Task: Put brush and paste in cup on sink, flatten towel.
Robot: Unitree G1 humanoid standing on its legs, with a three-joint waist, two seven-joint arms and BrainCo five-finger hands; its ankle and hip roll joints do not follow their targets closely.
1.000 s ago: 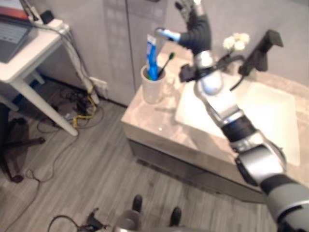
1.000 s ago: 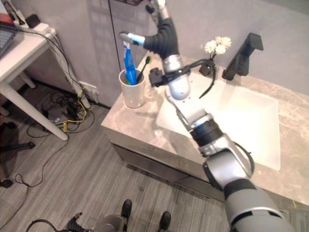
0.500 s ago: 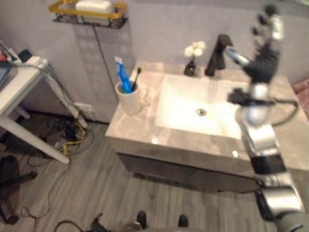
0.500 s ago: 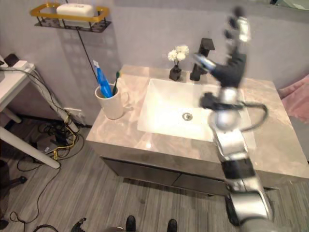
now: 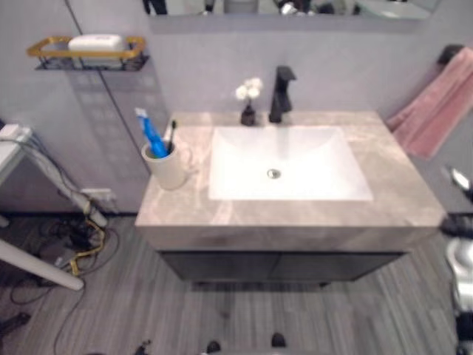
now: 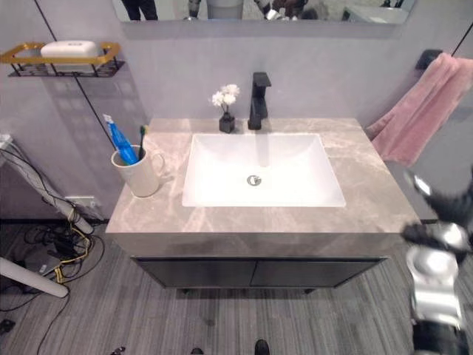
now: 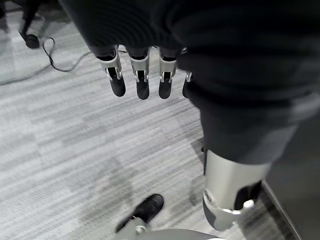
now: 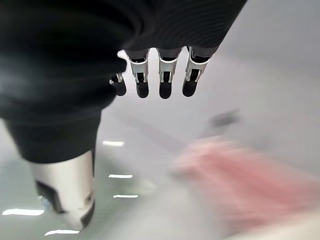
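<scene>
Brush (image 6: 143,134) and paste (image 6: 120,143) stand in the cup (image 6: 140,173) on the desk (image 6: 369,185), left of the sink (image 6: 295,185). I see right hand (image 8: 160,75) fingers (image 8: 165,82) straight, empty, near the pink towel (image 6: 417,111). Left hand (image 7: 142,70) fingers straight, over floor (image 7: 60,150).

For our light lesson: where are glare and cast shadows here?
Right eye view: the shelf casts a grid shadow down the wall; the faucet shades the sink faintly. Right wrist view: bright streaks glint on the surface past the right hand.
</scene>
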